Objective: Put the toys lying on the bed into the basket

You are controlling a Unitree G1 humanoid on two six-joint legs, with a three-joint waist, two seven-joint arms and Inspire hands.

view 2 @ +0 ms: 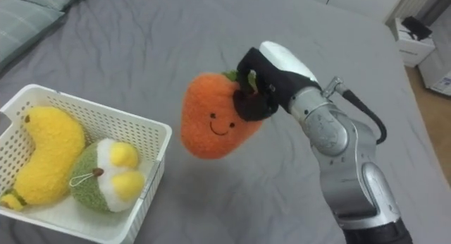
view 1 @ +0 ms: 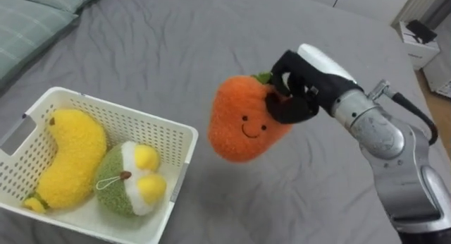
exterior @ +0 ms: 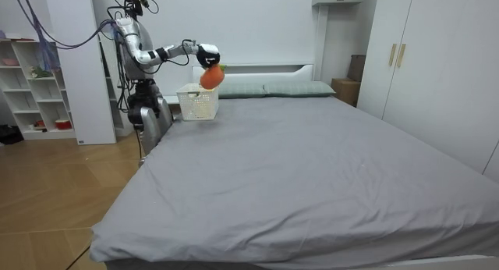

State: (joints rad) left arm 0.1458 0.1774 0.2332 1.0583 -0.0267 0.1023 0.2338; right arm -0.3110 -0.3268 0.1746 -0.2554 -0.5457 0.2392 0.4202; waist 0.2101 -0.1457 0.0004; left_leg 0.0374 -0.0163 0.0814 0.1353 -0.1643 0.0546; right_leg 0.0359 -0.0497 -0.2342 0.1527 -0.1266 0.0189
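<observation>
Our right hand (view 1: 299,92), fingers clamped on the top of the plush (view 1: 243,124), holds it above the bed (view 1: 176,39), just right of the basket (view 1: 184,159) — we should carry it left, clear the rim, then release over the free corner.

Pale green striped pillows (exterior: 292,88) lie side by side against a white headboard (exterior: 265,69). A white wardrobe (exterior: 421,59) with gold handles stands on the room view's right, and a low brown stand (exterior: 343,89) sits just beside it. An open white shelf unit (exterior: 27,83) stands on the wooden floor (exterior: 54,192) at the room view's left.
</observation>
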